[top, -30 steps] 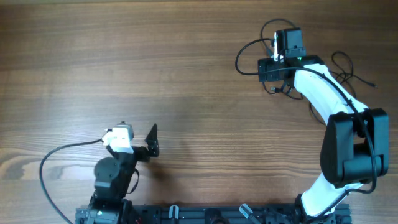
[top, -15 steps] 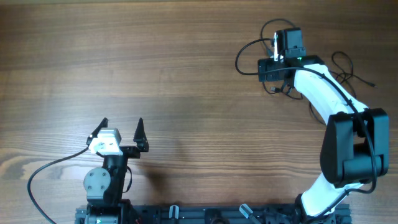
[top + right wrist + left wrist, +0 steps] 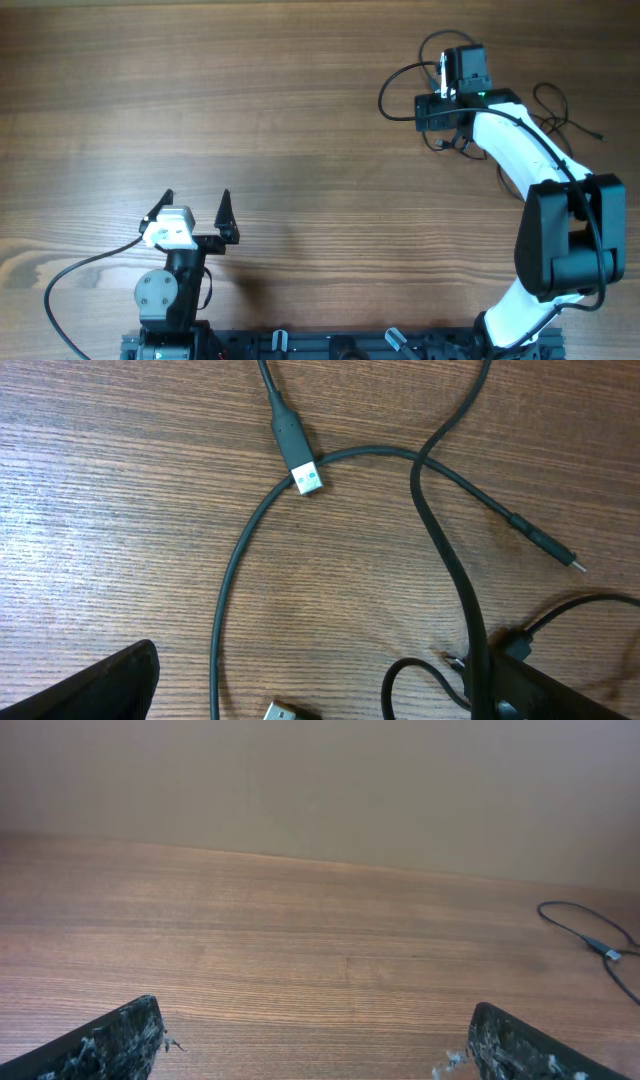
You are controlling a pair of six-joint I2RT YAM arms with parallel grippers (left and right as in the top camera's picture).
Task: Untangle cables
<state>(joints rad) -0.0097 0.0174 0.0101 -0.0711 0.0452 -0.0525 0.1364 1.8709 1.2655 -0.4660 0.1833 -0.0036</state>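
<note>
One by one, counted two end effectors. Found the left end effector wide open and holding nothing, near the front left of the counter. Found the right end effector wide open too, close above the cables. Saw the cables lying crossed on the counter, at the back right. Counted four plugs there; could not count the cables themselves.

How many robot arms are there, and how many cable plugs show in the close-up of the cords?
Robot arms: 2, the left arm and the right arm.
Cable plugs plainly showing in the right wrist view: 4, a USB plug, a slim plug, a black plug by the right finger and a plug at the bottom edge.
Total: 6.
</note>
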